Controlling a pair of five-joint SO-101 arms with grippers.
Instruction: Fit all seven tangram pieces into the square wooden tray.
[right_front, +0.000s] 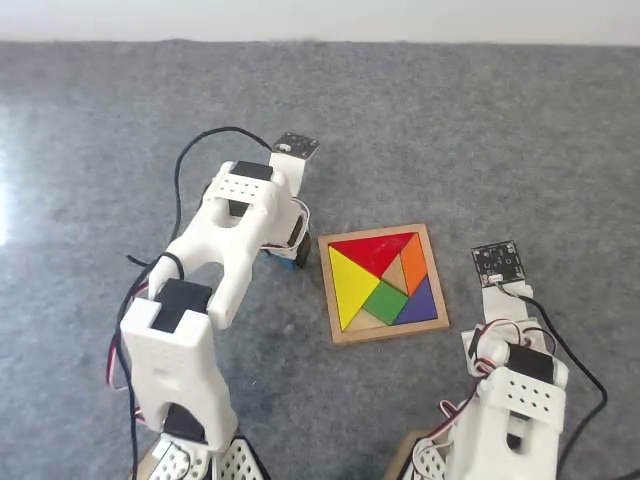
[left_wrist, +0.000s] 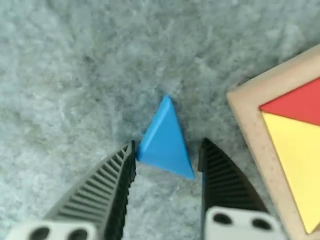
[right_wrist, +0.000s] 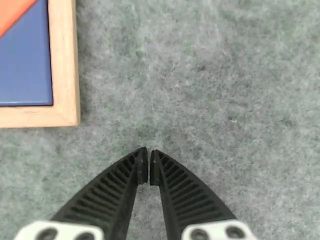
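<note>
One blue triangular piece (left_wrist: 164, 141) is lying inside my open left claw (left_wrist: 168, 144), apex pointing away, beside the square wooden tray (left_wrist: 247, 115); my closed right claw (right_wrist: 149, 152) is hanging empty.

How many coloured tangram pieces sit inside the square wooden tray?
5: red triangle along the far edge, yellow triangle on the left, orange piece on the right, green square near the middle, purple triangle in the near right corner.
</note>
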